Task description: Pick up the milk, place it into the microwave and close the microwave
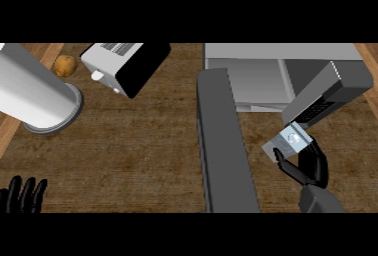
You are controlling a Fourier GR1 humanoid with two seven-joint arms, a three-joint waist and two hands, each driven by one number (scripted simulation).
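In the head view the milk carton, a small grey-white box with a round mark on its face, is held tilted above the counter by my right hand, whose fingers and thumb curl round its lower end. It hangs just in front of the open microwave, a light grey box at the upper right. The microwave's dark grey door swings out toward me as a long slab left of the carton. My left hand rests open at the lower left edge, fingers up.
A white toaster with a black side stands at the back centre-left. A tall grey cylinder rises at the left, with a potato behind it. The brown counter stretches between my hands.
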